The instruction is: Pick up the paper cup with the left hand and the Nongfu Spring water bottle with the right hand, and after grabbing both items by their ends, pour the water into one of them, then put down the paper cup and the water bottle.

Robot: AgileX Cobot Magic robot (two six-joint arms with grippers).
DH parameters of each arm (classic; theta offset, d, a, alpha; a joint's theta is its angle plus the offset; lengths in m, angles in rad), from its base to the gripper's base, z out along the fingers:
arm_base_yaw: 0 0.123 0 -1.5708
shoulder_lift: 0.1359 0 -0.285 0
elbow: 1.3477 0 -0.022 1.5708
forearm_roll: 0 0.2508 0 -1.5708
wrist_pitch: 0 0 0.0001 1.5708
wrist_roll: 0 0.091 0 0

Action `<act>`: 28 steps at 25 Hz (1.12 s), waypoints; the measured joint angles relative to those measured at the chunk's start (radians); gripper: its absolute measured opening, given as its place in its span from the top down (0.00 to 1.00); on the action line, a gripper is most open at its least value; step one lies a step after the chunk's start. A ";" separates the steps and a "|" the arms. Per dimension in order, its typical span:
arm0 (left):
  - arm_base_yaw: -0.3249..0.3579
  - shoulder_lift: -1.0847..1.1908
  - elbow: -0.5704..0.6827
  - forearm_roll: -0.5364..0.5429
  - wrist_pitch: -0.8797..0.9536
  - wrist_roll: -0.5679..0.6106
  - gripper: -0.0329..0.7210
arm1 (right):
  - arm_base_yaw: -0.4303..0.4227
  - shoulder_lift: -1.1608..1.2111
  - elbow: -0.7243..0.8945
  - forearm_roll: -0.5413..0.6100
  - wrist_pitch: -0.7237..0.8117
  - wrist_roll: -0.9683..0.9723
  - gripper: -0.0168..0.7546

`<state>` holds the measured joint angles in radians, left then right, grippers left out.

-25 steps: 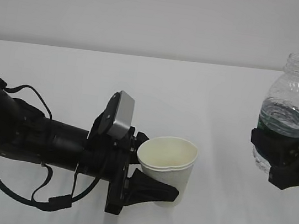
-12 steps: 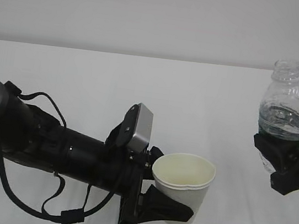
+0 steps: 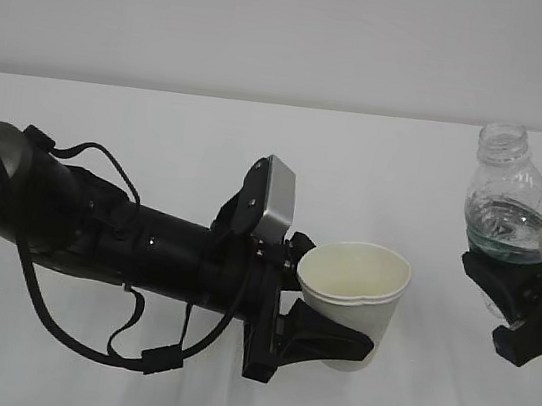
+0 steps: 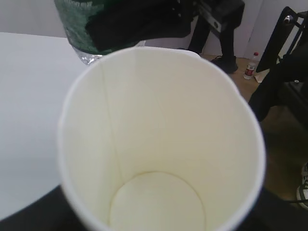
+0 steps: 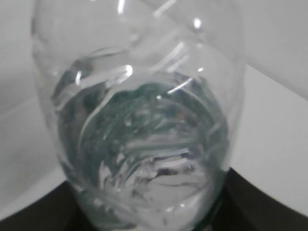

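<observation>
Both items are held clear of the white table (image 3: 160, 127). The paper cup (image 3: 351, 297) is clamped low on its wall between the fingers of the left hand (image 3: 317, 339), mouth up and tipped slightly toward the camera; in the left wrist view its inside is seen dry and empty. The Nongfu Spring water bottle (image 3: 504, 211) is clamped around its label band by the right hand (image 3: 520, 299), held near upright at the right edge, with the water (image 3: 502, 227) filling roughly its lower half. Cup and bottle are kept well apart, so pouring is judged not yet begun. Spillage onto the table could be caused if the capless neck is tilted before it is brought over the rim. The thin cup wall could be buckled by the grip as weight is added, and the ribbed bottle could be let slip when tilted.
</observation>
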<state>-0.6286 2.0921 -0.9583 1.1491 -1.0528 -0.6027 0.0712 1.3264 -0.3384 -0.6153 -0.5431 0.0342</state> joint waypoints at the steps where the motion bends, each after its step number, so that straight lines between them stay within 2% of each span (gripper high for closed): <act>1: 0.000 0.000 -0.004 0.000 0.004 0.000 0.35 | 0.000 0.000 0.000 0.000 0.000 -0.014 0.43; 28: 0.000 0.000 -0.009 0.081 0.063 0.033 0.35 | 0.000 0.000 0.000 0.000 0.026 -0.358 0.43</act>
<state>-0.6286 2.0921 -0.9671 1.2302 -0.9899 -0.5702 0.0712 1.3264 -0.3384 -0.6153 -0.5170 -0.3242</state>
